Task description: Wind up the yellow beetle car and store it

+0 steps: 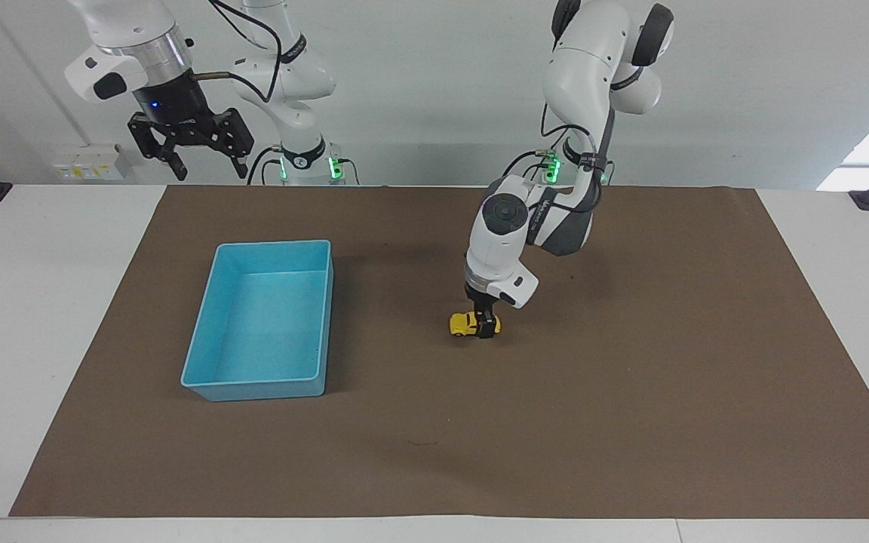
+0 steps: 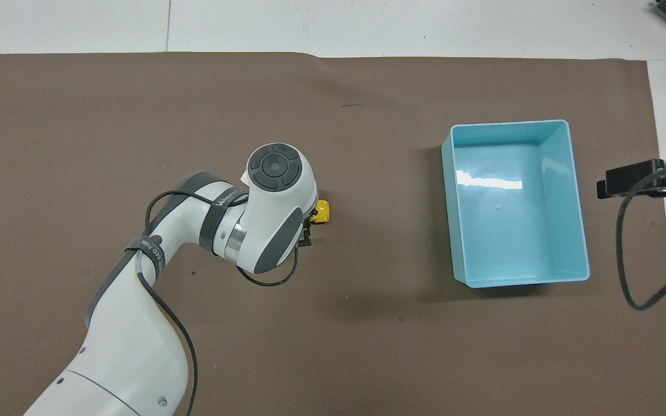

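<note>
The yellow beetle car (image 1: 466, 323) sits on the brown mat near the middle of the table, with only its tip showing in the overhead view (image 2: 323, 211). My left gripper (image 1: 487, 326) points straight down and is just starting to close on the end of the car toward the left arm's end of the table. In the overhead view the wrist hides most of the gripper (image 2: 308, 230). The blue bin (image 1: 212, 381) stands empty toward the right arm's end. My right gripper (image 1: 189, 151) waits high up by its base, open and empty.
The brown mat (image 1: 631, 422) covers most of the white table. The blue bin (image 2: 564, 130) is the only other object on it. The right arm's hand and cable (image 2: 633, 179) hang over the table edge beside the bin.
</note>
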Tool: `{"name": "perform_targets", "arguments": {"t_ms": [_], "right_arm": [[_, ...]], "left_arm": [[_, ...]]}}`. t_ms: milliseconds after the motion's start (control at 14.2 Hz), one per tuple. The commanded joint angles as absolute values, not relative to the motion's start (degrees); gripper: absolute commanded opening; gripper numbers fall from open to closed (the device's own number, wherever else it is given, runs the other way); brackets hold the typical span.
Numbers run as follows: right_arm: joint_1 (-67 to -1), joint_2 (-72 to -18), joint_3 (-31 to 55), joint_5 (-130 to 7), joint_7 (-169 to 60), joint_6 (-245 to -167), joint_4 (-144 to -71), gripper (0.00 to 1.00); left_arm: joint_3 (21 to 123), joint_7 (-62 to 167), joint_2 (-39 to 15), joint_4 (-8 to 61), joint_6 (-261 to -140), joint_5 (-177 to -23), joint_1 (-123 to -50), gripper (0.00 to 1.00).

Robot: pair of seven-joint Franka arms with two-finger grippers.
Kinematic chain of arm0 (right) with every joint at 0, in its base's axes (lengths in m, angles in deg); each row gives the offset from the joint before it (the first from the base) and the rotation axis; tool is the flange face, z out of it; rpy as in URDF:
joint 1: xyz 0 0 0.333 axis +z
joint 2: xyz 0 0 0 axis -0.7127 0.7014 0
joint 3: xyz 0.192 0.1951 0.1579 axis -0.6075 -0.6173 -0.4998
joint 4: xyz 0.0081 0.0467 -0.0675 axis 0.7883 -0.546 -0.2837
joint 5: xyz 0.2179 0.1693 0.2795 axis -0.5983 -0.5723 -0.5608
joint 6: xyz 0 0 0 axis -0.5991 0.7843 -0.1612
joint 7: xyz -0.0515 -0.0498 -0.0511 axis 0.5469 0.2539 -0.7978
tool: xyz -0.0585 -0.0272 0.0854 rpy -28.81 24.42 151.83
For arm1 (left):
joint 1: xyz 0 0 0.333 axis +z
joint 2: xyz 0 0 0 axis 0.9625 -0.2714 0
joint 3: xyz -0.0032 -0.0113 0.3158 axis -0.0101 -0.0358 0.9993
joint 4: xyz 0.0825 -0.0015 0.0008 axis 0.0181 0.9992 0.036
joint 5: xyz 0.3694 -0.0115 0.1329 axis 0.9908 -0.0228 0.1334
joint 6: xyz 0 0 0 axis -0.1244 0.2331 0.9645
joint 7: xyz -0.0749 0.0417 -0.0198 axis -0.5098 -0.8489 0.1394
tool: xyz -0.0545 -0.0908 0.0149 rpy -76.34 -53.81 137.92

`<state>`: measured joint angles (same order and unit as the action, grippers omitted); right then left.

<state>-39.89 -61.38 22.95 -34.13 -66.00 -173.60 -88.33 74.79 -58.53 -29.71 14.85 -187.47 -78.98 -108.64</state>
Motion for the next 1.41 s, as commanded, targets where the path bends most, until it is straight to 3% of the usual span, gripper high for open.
{"name": "perform_targets", "arguments": {"t_ms": [0,281,351,1336], "right_arm": [[-40.27,-62.21,22.90,-33.99,-66.95,-173.38,-88.93,1.00],[-40.27,-62.21,22.90,-33.99,-66.95,-173.38,-88.93,1.00],[-40.27,-62.21,22.90,-33.99,-66.95,-173.38,-88.93,1.00],[-40.27,-62.21,22.90,-33.99,-66.95,-173.38,-88.93,1.00]], "left_arm": [[75.21,-57.38,-29.29,14.86,-186.69,-78.74,-108.88,0.71],[75.21,-56.59,-29.29,14.95,-186.78,-78.56,-108.88,0.26],[75.13,-56.15,-29.29,14.95,-186.95,-78.65,-108.79,0.19],[75.12,-51.41,-28.94,17.58,-186.34,-78.83,-105.37,0.14]]}}
